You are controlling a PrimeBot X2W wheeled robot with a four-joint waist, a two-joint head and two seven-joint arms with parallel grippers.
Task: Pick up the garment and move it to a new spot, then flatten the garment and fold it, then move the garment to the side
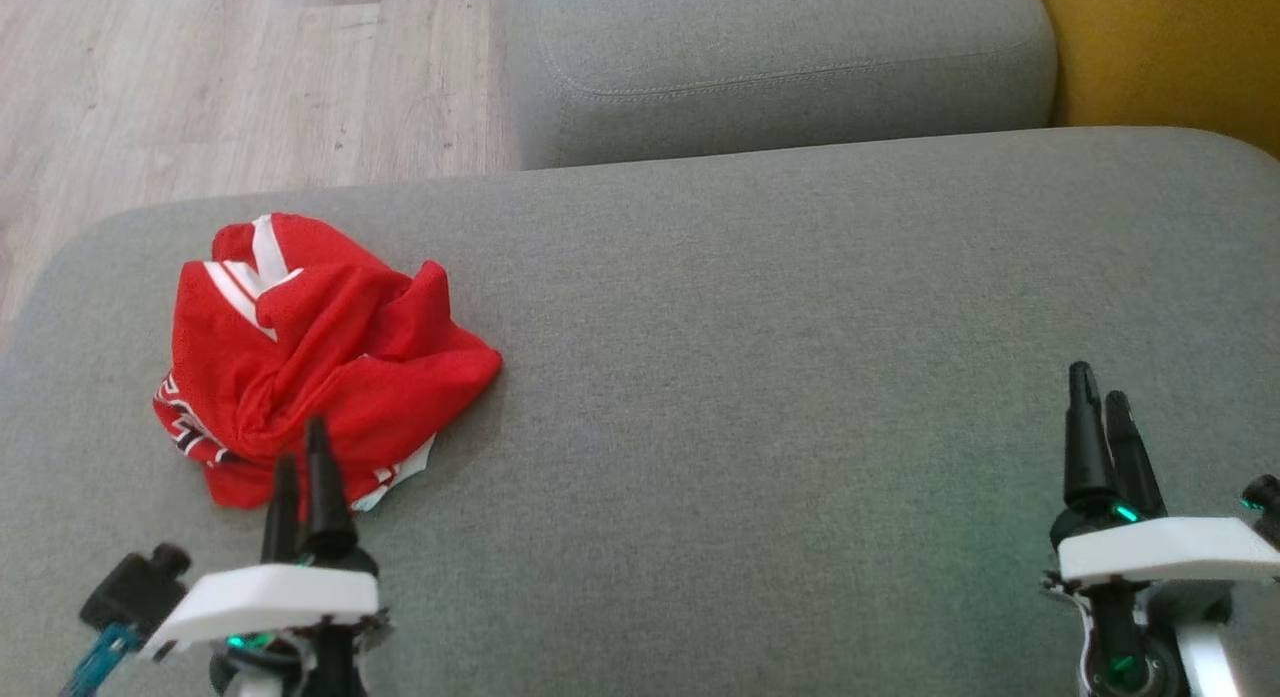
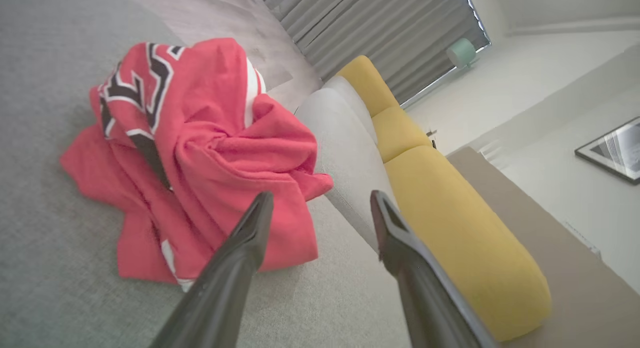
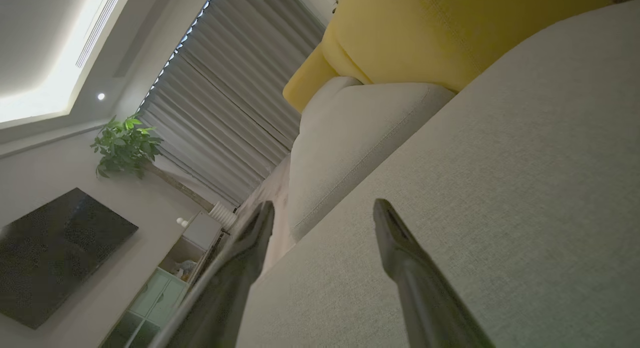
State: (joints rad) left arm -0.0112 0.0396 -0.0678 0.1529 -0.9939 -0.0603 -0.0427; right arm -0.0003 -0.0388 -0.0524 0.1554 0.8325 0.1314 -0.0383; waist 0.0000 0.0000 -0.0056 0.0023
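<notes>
On the grey sofa cushion (image 1: 760, 307) your left gripper (image 1: 302, 442) gapes empty beside the crumpled garment (image 1: 310, 357) (poised to grab, likely); right gripper (image 1: 1099, 383) likewise, well apart.

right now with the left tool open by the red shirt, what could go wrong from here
1. The shirt is bunched in a heap, so the open left tool may pinch several layers and lift a wad that is hard to flatten.
2. It lies near the left end of the cushion, beside the floor; a pull that way could drop it off.
</notes>
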